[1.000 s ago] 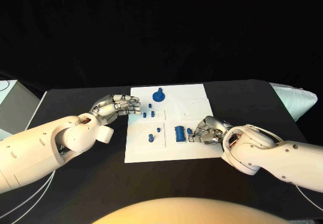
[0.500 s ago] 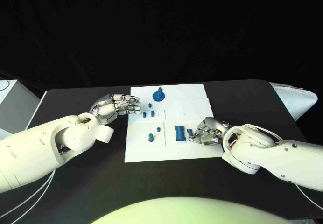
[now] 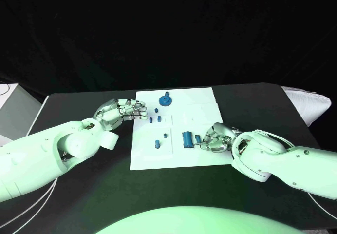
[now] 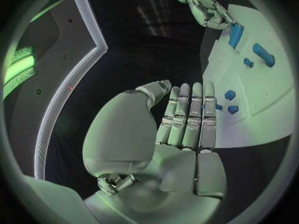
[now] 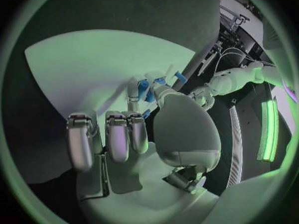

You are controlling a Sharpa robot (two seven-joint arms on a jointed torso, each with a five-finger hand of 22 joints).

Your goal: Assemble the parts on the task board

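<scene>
Right hand [image 3: 214, 137] covers the task board [image 3: 203, 97] beside the long blue part [image 3: 187, 139]; any grasp there cannot be determined.

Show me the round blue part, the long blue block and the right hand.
round blue part [image 3: 165, 101], head view, disc middle
long blue block [image 3: 187, 139], head view, top face
right hand [image 3: 213, 136], head view, knuckles

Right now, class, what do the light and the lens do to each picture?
Head view: green light tints the arms and the white board, background black. Left wrist view: fisheye bends the board's edge behind the left robot hand. Right wrist view: same curving around the right robot hand.
</scene>
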